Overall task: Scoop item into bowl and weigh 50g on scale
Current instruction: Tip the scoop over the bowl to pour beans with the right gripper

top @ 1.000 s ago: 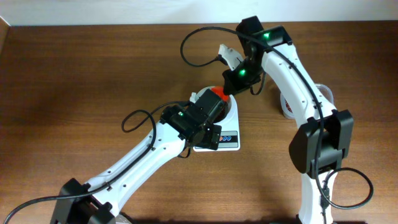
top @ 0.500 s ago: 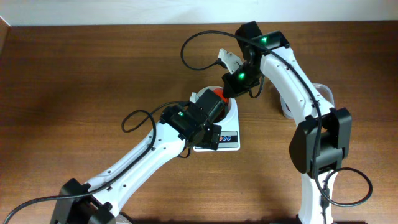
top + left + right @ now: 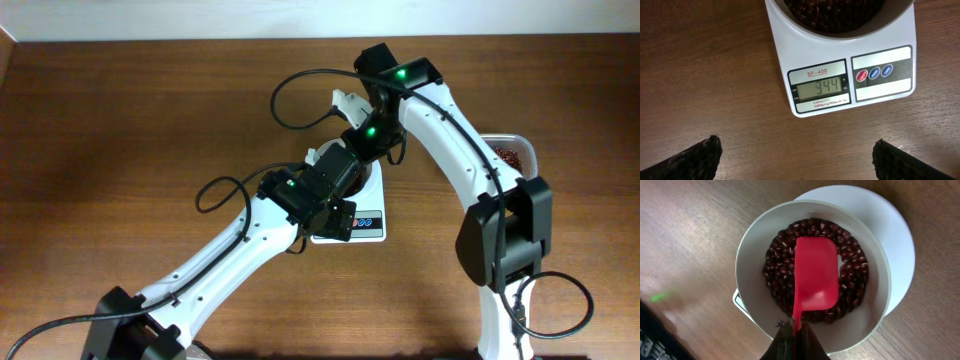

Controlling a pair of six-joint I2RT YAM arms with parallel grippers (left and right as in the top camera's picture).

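While the left gripper (image 3: 805,159) is hanging wide open and empty just short of the scale (image 3: 785,45), its dark fingertips (image 3: 710,155) sitting in the bottom corners of the left wrist view, the display (image 3: 821,87) is showing digits reading as 944; whether a decimal point is sitting among them, cannot tell. Above the display the label is reading SF-400. Below it the word CAPACITY is showing, then a fine line too small to read surely. Beside it three round buttons (image 3: 874,73) are showing, one red and two blue, lettering too small.

The bowl (image 3: 755,245) is sitting on the scale's round platform, with the beans (image 3: 780,265) covering its bottom in a fair layer. The right gripper (image 3: 795,341) is clamping shut on the handle of a red scoop (image 3: 815,275). The scoop is lying inside the bowl's rim, over or on the beans, cannot tell which, and its cup is looking empty.

Scooping is looking well along: item in bowl, bowl on scale. What is remaining, as I am judging it, is matching the reading to 50 g. If the figure is over target, some beans may be needing to come out.

Farther off, at the right edge of the overhead view, a clear tub (image 3: 527,148) is holding more beans.
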